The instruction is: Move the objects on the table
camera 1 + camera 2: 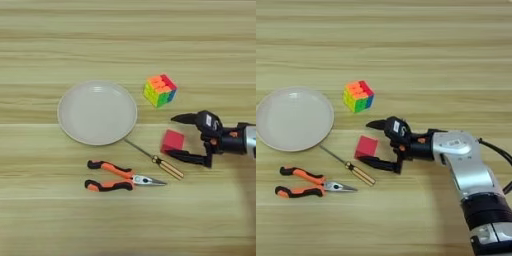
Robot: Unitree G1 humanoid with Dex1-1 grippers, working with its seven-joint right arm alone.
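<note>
Two fingers (368,142) released around red cube (366,146), screwdriver (348,166) just beside

Red cube (172,141), multicoloured puzzle cube (160,90), beige plate (97,113), orange-and-black pliers (117,179).

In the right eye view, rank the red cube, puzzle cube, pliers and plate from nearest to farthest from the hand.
From the hand:
1. Red cube, between its open fingers.
2. Puzzle cube, farther up the table.
3. Pliers, lower left.
4. Plate, far left.
</note>
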